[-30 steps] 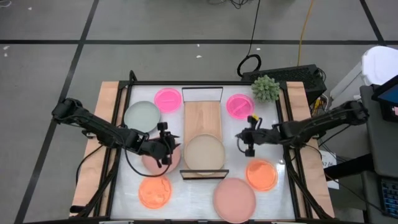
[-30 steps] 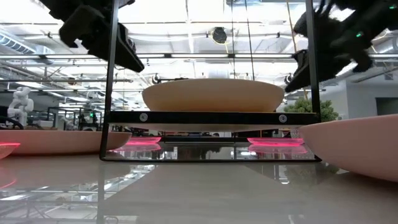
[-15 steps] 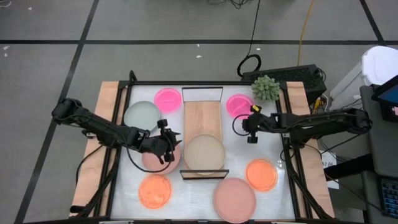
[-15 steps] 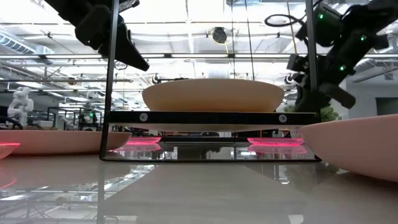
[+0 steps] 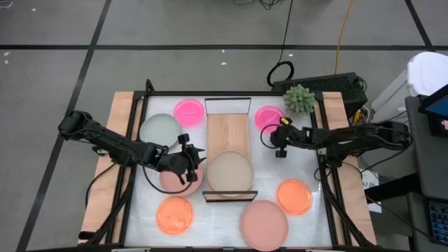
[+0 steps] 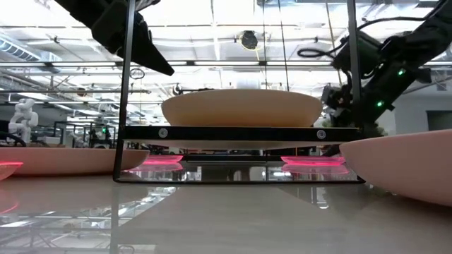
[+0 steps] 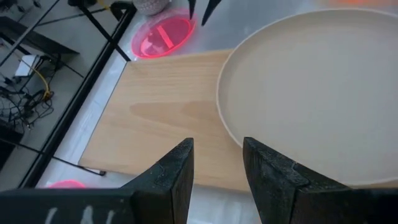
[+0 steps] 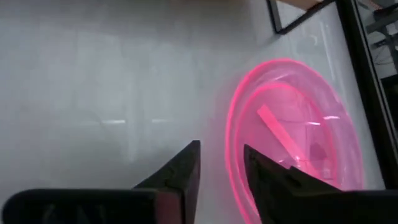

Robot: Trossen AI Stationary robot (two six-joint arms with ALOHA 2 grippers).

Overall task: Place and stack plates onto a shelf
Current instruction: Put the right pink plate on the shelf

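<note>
**One plate shelved, seven on the surface: handling notes**

One beige plate (image 5: pixel 230 173) sits on the near end of the shelf (image 5: pixel 228 131); the far half of the board is bare. The remaining plates lie flat on the white surface (image 5: pixel 301 161): two hot-pink plates at far left (image 5: pixel 189 111) and far right (image 5: pixel 267 117) of the shelf, a grey-green plate (image 5: pixel 159 130) at left, a dusty-pink plate (image 5: pixel 170 183) under the left arm, two orange plates at near left (image 5: pixel 173 215) and near right (image 5: pixel 294 197), and a large dusty-pink plate (image 5: pixel 264 224) at the near edge.

Your right end effector (image 8: pixel 221 163) hovers beside the far-right hot-pink plate, fingers parted a little and holding nothing, roughly in line with its rim. Your left end effector (image 7: pixel 216 163) is just left of the shelf, pointing at the beige plate, likewise parted and empty.

Judged from appearance, the small pink plate is thin, light, rigid plastic with a glossy finish, so expect it to slide on the smooth surface if nudged. It lies flat, so your only hold is the raised rim: one finger inside, one outside, then pinch. Grip firmly, since a slick rim could slip or tilt when lifted.
</note>
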